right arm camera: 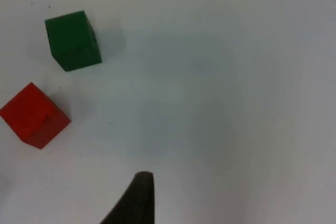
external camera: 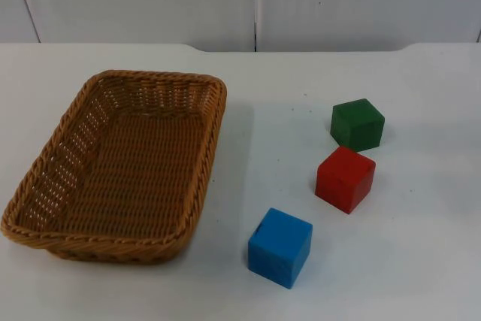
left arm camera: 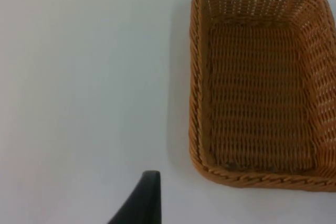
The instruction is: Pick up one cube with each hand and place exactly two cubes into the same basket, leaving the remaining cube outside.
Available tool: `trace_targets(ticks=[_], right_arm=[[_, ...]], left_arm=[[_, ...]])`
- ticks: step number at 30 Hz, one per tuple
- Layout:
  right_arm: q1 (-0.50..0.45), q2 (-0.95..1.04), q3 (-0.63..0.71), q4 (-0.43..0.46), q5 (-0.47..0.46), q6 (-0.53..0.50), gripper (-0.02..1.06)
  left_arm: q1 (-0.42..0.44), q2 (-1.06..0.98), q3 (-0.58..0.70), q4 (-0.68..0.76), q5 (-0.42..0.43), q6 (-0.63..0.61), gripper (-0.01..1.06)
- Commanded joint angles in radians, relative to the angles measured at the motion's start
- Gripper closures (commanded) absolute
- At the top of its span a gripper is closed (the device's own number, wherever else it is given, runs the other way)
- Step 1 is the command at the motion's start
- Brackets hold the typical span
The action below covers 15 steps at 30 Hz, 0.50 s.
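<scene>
Cubes [external camera: 345, 178] right of basket [external camera: 45, 234], tool fingertip [right arm camera: 137, 198] high above table

The white counter [external camera: 421, 261] holds four things. A brown woven basket [external camera: 45, 178] sits on its left side, with nothing inside it. Three cubes sit on the right side, all outside the basket. The green cube [external camera: 358, 124] is farthest back. The red cube [external camera: 345, 179] is just in front of it. The blue cube [external camera: 280, 247] is nearest, between the red cube and the basket.
</scene>
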Motion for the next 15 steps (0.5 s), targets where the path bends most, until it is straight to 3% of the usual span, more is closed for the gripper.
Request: trace_targets(ticks=[1, 15], right_arm=[[-0.006, 0.013, -0.031, 0.002, -0.002, -0.001, -0.01], [-0.003, 0.119, -0.165, 0.009, -0.030, -0.007, -0.01]], left_arm=[[0.001, 0.019, -0.022, -0.020, -0.020, 0.007, 0.00], [0.001, 0.178, -0.192, -0.061, -0.020, 0.051, 0.00]])
